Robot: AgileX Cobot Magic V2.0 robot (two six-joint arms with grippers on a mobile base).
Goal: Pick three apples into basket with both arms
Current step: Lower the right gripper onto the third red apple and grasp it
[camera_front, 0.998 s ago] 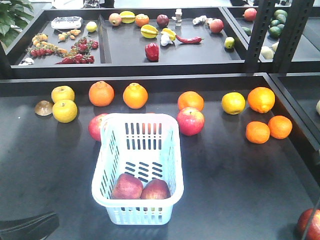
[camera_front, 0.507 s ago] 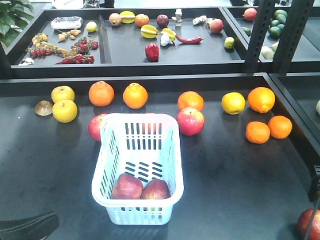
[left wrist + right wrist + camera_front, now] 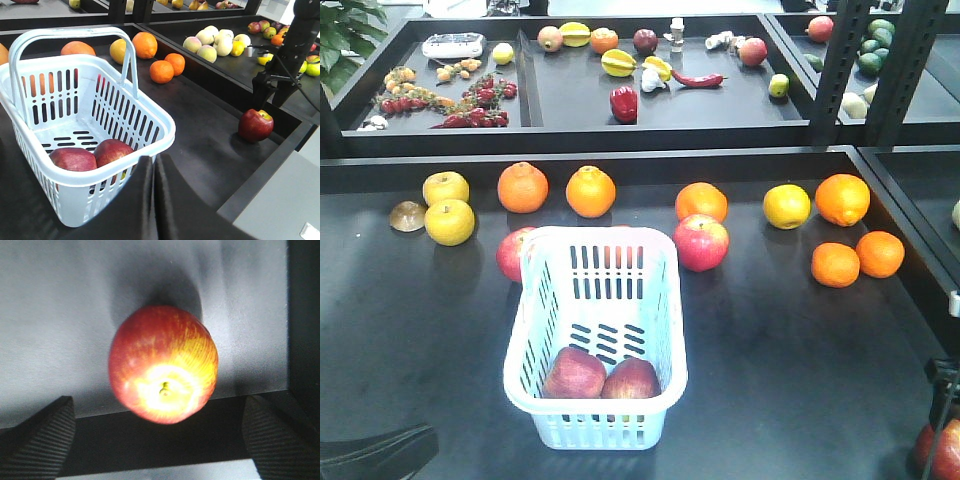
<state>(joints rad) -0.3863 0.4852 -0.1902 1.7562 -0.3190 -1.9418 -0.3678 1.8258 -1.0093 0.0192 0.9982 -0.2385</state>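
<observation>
At the surface's near right corner, the right hand (image 3: pixel 160 440) gapes over the third apple (image 3: pixel 163 363); an off-centre closing could roll it away.

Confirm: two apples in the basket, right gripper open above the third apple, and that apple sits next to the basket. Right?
Not quite. The third apple is not beside the basket; it sits well apart, near the table's right edge, as the left wrist view shows. The rest holds: two apples lie in the basket, and the right gripper is open over the third.

Red apple (image 3: pixel 163 371) (yellow-streaked); pale blue-white basket (image 3: pixel 595 415).
</observation>
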